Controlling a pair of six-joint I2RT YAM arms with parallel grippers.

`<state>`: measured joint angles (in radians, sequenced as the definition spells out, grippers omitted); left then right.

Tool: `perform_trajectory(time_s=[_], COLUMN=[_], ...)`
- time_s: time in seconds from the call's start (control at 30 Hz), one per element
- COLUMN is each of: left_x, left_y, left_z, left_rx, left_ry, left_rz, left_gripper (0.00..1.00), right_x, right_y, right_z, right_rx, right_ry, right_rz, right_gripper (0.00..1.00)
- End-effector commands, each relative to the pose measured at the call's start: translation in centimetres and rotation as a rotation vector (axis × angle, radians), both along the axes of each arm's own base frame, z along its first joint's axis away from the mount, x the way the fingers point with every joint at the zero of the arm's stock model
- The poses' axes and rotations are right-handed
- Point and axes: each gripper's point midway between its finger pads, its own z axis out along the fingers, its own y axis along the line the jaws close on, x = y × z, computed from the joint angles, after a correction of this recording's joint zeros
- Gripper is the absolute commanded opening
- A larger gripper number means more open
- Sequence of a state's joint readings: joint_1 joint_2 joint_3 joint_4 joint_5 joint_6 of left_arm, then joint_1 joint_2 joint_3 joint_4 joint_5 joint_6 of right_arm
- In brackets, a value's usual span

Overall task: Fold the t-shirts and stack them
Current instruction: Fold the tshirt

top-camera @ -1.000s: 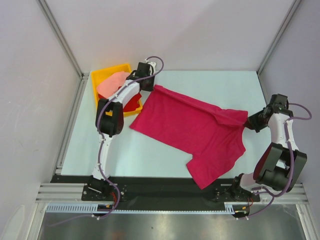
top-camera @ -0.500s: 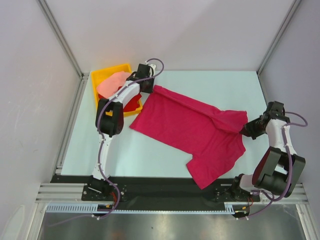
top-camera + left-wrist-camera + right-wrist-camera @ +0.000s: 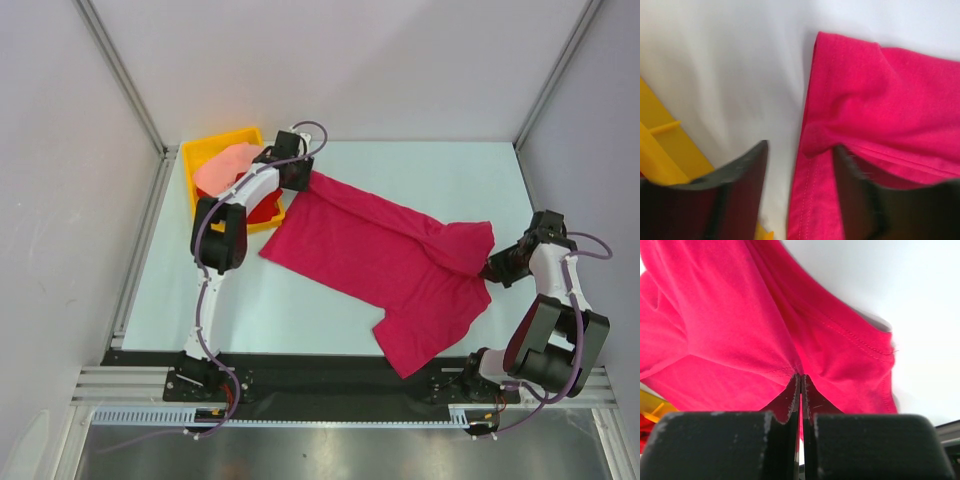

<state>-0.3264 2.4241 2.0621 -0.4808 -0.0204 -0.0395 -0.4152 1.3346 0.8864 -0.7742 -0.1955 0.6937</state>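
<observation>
1. The magenta shirt point(image 3: 390, 255) lies spread and wrinkled across the surface point(image 3: 200, 290), with one sleeve toward the near edge.
2. The left end effector point(image 3: 799, 150) is released. Its jaws stand apart over the shirt's far-left corner, and the hem lies in the gap. The wrist view is too blurred to tell whether a finger touches the cloth.
3. The right end effector point(image 3: 800, 377) is clenched on a bunched fold at the shirt's right side.
4. In the bin point(image 3: 200, 155), the pink shirt point(image 3: 225, 165) lies on top. The red shirt point(image 3: 265, 208) is mostly hidden by the left arm.
</observation>
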Motion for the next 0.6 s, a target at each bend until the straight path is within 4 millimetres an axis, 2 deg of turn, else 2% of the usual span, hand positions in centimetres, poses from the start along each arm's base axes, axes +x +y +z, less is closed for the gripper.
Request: perform_trajectory(time_s=[0.0, 0.03, 0.07, 0.1, 0.23, 0.27, 0.3, 0.33, 0.37, 0.47, 0.53, 0.57], left_x=[0.4, 0.6, 0.4, 0.8, 0.7, 0.2, 0.0, -0.1, -0.5, -1.0, -1.4, -1.5], left_y=[0.9, 1.1, 1.2, 1.2, 0.9, 1.1, 1.4, 1.6, 1.7, 1.7, 1.5, 1.4], left_z=[5.3, 6.0, 6.4, 7.7, 10.0, 9.4, 10.3, 10.4, 9.7, 9.7, 9.9, 10.1], left_rx=[-0.016, -0.014, -0.022, -0.035, -0.064, -0.062, -0.057, -0.060, -0.058, -0.079, -0.101, -0.116], left_ry=[-0.089, -0.102, -0.095, -0.117, -0.132, -0.122, -0.142, -0.145, -0.129, -0.108, -0.093, -0.091], left_rz=[0.025, 0.043, 0.069, 0.082, 0.127, 0.131, 0.149, 0.162, 0.167, 0.191, 0.222, 0.229], left_gripper=[0.63, 0.69, 0.69, 0.69, 0.61, 0.61, 0.57, 0.56, 0.56, 0.55, 0.52, 0.52], right_x=[-1.1, -1.5, -1.9, -2.1, -2.3, -2.3, -2.3, -2.4, -2.6, -3.4, -3.9, -4.0], right_y=[-0.5, -0.3, -0.1, 0.0, 0.9, 1.0, 1.1, 1.1, 1.1, 1.3, 1.4, 1.4], right_z=[0.1, 0.1, -0.2, -0.4, -1.2, -1.3, -1.4, -1.5, -1.7, -2.4, -2.7, -2.7], right_rx=[-0.036, -0.033, -0.030, -0.027, 0.016, 0.024, 0.025, 0.026, 0.023, 0.026, 0.029, 0.026], right_ry=[0.022, 0.030, 0.036, 0.040, 0.036, 0.036, 0.041, 0.044, 0.050, 0.081, 0.092, 0.097], right_rz=[0.019, 0.021, 0.024, 0.026, 0.029, 0.026, 0.026, 0.026, 0.025, 0.030, 0.033, 0.039], right_gripper=[0.01, 0.02, 0.04, 0.04, 0.03, 0.03, 0.03, 0.03, 0.03, 0.06, 0.10, 0.17])
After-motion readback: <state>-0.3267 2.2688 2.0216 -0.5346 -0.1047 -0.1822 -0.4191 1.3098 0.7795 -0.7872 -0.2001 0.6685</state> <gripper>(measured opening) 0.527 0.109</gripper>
